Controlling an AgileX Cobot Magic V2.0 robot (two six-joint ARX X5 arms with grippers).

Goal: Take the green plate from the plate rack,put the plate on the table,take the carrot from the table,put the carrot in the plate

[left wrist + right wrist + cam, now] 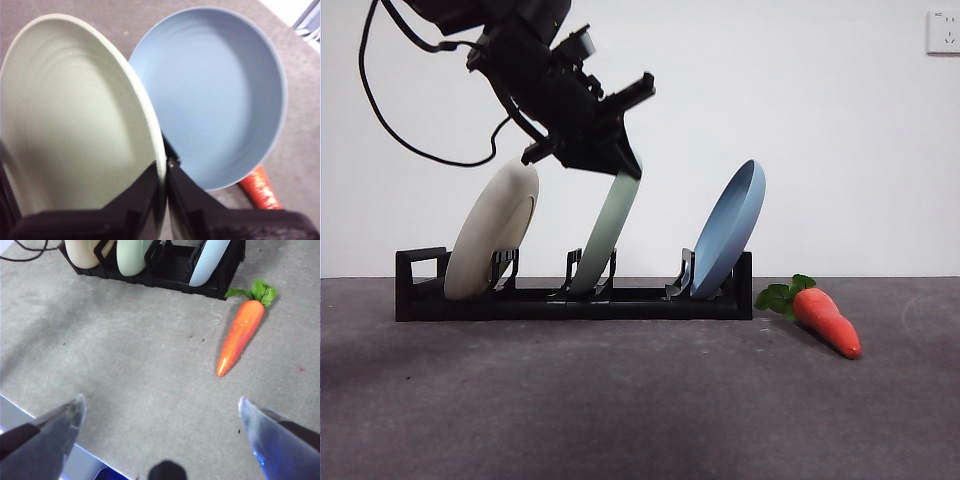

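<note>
Setting: robot test lab, staged tabletop. Evidence: bare white wall (840, 140) directly behind the plate rack (575, 295), one wall socket (943, 32) high above the rack's far end; dark grey matte surface (620, 400) under the rack, otherwise uncluttered; black robot arm (535, 70) with loose cabling (380, 110) hanging above the rack; toy carrot (828, 320) beside the rack as prop

My left gripper (620, 165) pinches the top rim of the green plate (605, 240), standing in the plate rack's (570, 298) middle slot; the carrot (825, 320) lies on the table (620, 400) beyond the rack's right end.
</note>
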